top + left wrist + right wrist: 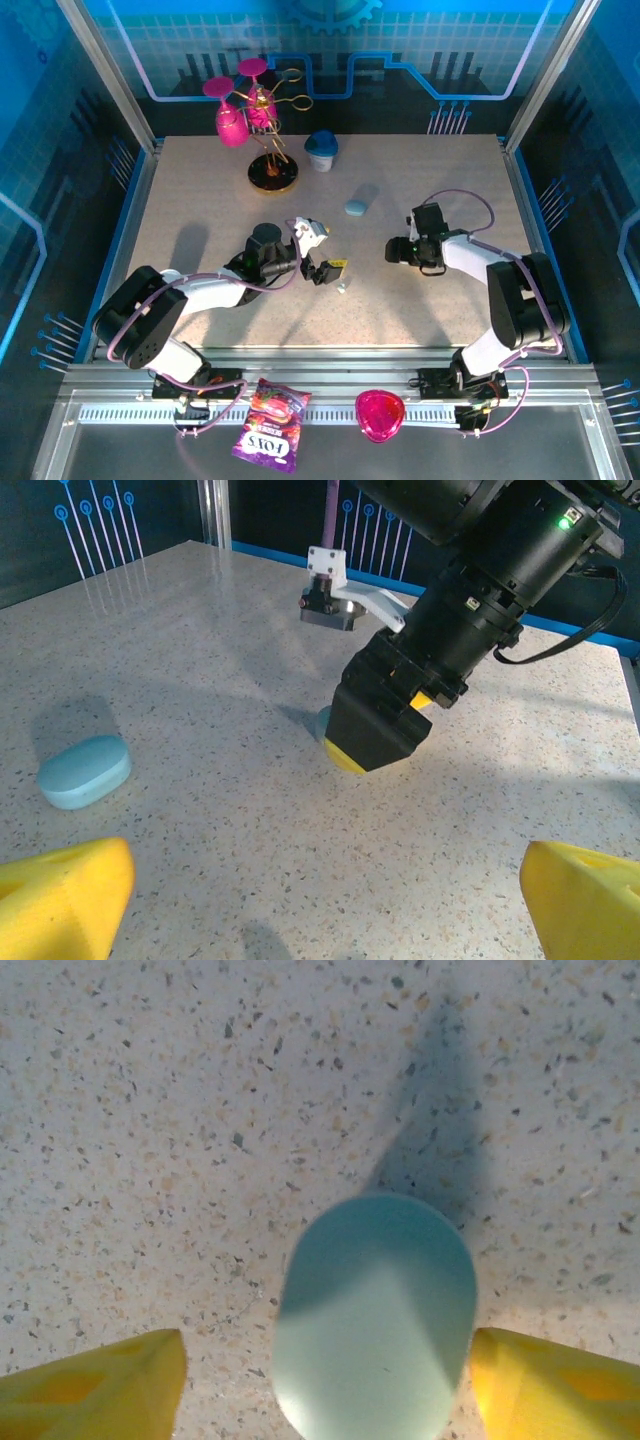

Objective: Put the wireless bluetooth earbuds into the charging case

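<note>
Print on the purple bag

The purple snack bag, lying at the near edge in front of the arm bases, carries one short word in bold white letters outlined in dark, near its lower end. The letters stand upright to the top camera. They may read something like "TOLS", but they are too small and blurred to read with certainty.
</note>
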`<state>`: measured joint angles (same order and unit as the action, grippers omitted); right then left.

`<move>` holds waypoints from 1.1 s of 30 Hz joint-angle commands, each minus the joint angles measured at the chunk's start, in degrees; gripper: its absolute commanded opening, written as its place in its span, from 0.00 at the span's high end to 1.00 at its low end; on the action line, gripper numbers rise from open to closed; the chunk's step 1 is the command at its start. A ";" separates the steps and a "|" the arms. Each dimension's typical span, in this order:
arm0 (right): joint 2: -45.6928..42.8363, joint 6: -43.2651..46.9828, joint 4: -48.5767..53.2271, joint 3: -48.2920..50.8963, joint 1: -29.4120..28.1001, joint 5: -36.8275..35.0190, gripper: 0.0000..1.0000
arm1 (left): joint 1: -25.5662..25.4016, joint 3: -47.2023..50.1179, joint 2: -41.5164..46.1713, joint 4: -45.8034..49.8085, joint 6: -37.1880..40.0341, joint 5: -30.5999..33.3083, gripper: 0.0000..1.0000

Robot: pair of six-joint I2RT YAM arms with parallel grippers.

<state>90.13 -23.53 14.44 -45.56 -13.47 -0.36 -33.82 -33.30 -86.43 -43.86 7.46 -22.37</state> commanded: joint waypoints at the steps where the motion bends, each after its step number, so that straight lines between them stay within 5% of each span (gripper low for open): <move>1: -0.53 -0.97 3.81 0.40 -1.31 -5.55 0.31 | -0.38 -0.55 -0.53 -2.21 -0.08 -1.53 0.01; 13: 1.87 -4.82 4.81 -0.98 -2.78 -11.01 0.52 | -0.47 0.34 0.54 -2.51 -0.14 -1.44 0.01; 22: 3.97 -3.45 4.89 -3.37 -2.97 -12.14 0.49 | -0.46 0.16 0.29 -2.62 -0.26 -1.62 0.01; 33: 3.51 -2.30 6.73 -4.11 -3.85 -13.20 0.62 | -0.48 -0.01 0.12 -2.43 -0.09 -1.36 0.01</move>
<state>93.45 -26.74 21.47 -48.66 -16.25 -12.21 -33.82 -33.28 -86.43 -45.34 7.46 -22.39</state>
